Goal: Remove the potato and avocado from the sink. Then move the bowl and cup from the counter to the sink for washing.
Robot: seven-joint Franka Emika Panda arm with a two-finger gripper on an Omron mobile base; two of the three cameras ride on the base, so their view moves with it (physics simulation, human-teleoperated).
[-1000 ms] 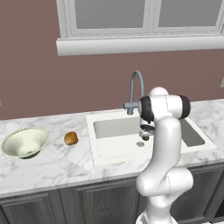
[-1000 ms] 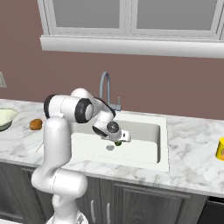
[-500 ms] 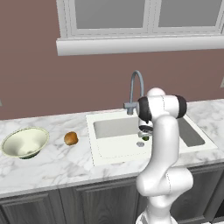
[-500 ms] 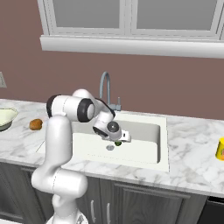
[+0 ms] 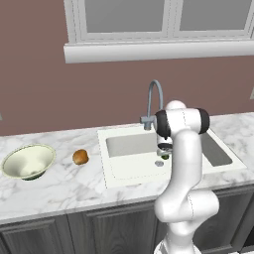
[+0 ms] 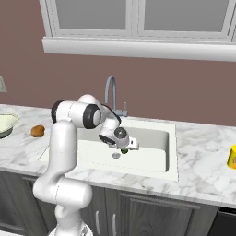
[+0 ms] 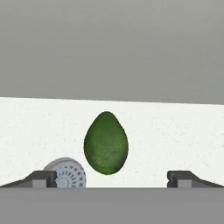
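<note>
The dark green avocado (image 7: 106, 143) lies on the white sink floor (image 7: 175, 131) beside the grey drain (image 7: 68, 173). My gripper (image 7: 112, 177) is open just above it, one fingertip (image 7: 41, 177) on each side and neither touching it. From the base, the gripper (image 6: 124, 146) hangs low in the sink (image 6: 152, 140) over the avocado (image 6: 124, 150). The orange-brown potato (image 5: 80, 157) rests on the counter (image 5: 64, 186) left of the sink (image 5: 131, 146). Further left sits the cream-green bowl (image 5: 27, 161). The yellow cup (image 6: 232, 156) stands on the counter far right.
The grey gooseneck faucet (image 5: 155, 99) rises behind the sink, close to my arm's elbow. A window sill (image 5: 158, 49) runs above on the brown wall. Dark cabinet doors (image 6: 138, 212) lie under the counter.
The arm has barely shifted, its hand easing slightly lower into the sink over the avocado. The gripper has stayed open and nothing else moved.
</note>
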